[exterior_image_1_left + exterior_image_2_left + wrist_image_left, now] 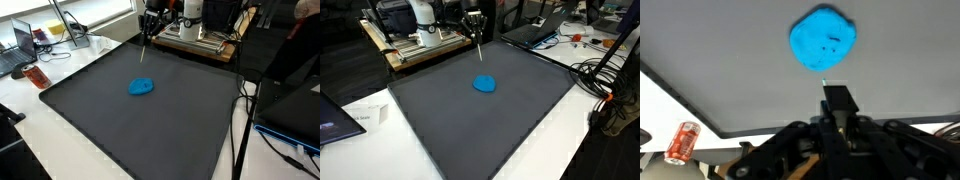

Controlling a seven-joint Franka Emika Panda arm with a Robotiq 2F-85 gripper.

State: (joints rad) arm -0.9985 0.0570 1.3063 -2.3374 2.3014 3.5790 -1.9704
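The claw (475,28) grips a thin stick (480,47) over the mat (440,120). A blue lump (485,84) lies nearby, a red can (682,142) stands farther off.

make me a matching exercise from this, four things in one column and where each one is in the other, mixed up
1 blue rounded lump
2 red can
3 thin pale stick
4 dark grey mat

a clamped in the shut gripper
b standing on the white table beside the mat
c on the middle of the mat
d spread over the table

Pairs: 1-c, 2-b, 3-a, 4-d
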